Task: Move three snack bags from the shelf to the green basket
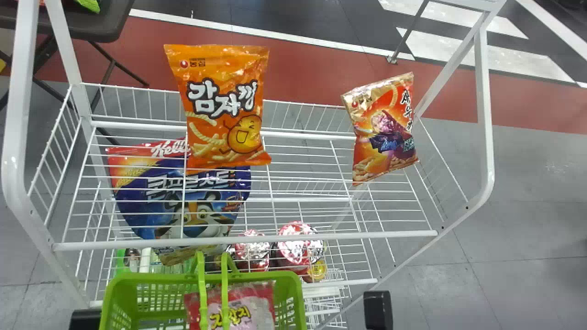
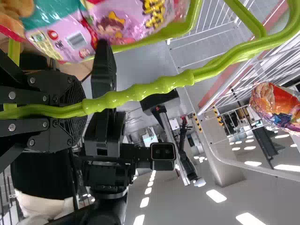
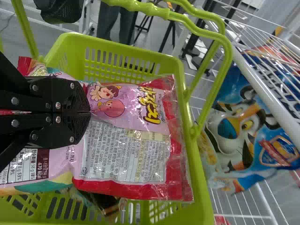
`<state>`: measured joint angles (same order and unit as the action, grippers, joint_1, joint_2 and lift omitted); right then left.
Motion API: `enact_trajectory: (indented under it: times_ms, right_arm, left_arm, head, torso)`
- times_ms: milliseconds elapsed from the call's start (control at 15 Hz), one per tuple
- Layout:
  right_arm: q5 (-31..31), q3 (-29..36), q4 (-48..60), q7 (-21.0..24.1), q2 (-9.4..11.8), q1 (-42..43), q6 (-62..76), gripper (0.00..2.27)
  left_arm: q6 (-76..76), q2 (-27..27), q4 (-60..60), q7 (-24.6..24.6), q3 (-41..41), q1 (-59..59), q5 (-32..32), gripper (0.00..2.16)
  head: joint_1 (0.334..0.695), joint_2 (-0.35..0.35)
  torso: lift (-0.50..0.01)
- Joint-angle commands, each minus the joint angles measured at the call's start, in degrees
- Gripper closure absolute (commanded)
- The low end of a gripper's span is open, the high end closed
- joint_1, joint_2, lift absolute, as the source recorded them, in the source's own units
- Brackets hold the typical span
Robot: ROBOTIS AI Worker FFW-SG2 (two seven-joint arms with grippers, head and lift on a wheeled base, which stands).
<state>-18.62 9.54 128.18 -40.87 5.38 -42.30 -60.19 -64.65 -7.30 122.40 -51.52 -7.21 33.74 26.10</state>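
A green basket [image 1: 286,277] sits nearest my head camera, in front of the white wire shelf [image 1: 390,234], its handles [image 1: 202,293] drawn together in my left claw [image 1: 85,318], which is closed around them. My right claw [image 1: 378,309], its fingers [image 3: 77,101] pressed together, grips a pink bag [image 1: 247,305] by its middle, inside the mouth of the basket; in the right wrist view one end of the bag overlaps the rim, and a dark packet [image 3: 101,201] lies beneath it. On the shelf's top tier, an orange bag [image 1: 224,110] stands upright toward the back at left, while a red bag [image 1: 390,133] with a gold top corner leans slightly at right, well apart from it. Below, seen through the wires, a large blue bag [image 1: 174,197] tilts at left, near red-and-white cups [image 1: 298,243] at the centre. Beyond the shelf at far left, a dark table [image 1: 82,20] carries a bright green packet [image 1: 89,4].
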Motion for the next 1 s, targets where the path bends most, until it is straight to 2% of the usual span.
enact_trajectory:
  times_ms: [0,67,133,200,267,467,733,933]
  right_arm:
    - [-4.1,0.8,-1.6,-0.2,-0.1,0.1,5.9,2.25]
    - [-4.2,0.8,-1.7,-0.2,-0.1,0.1,5.7,2.21]
    - [-4.2,0.7,-2.5,-0.3,0.0,1.1,2.4,1.63]
    - [-4.0,0.6,-3.3,-1.7,0.2,2.0,-1.6,0.52]
    - [-3.3,0.6,-3.3,-1.6,0.1,2.0,-1.6,0.00]
    - [0.7,2.1,0.3,1.2,0.0,-0.1,3.1,0.04]
    - [0.9,6.2,5.9,2.1,-1.0,-1.6,9.2,0.06]
    - [-0.8,7.7,7.9,2.3,-2.4,-4.5,34.6,0.06]
  left_arm:
    - [0.0,0.0,0.1,0.0,0.0,0.1,-0.1,1.75]
    - [0.0,0.1,0.1,0.0,-0.1,0.1,-0.1,1.75]
    - [0.0,0.1,0.1,0.1,-0.1,0.1,-0.1,1.75]
    - [0.0,0.0,0.1,0.0,-0.2,0.1,-0.1,1.75]
    - [0.0,0.0,0.1,0.1,-0.2,0.1,-0.1,1.75]
    - [0.0,0.0,0.1,0.0,-0.1,0.1,-0.1,1.75]
    - [0.0,-0.1,0.4,0.0,-0.2,0.2,0.0,1.75]
    - [0.0,0.0,0.7,0.2,-0.4,0.4,-0.2,1.75]
  head:
    - [0.695,-0.350]
    - [0.695,-0.350]
    - [0.695,-0.350]
    - [0.695,-0.350]
    - [0.695,-0.350]
    - [0.695,-0.350]
    - [0.695,-0.350]
    - [0.695,-0.350]
  torso:
    - [-0.048]
    - [-0.048]
    - [-0.048]
    - [-0.048]
    - [-0.048]
    - [-0.048]
    - [-0.048]
    - [-0.048]
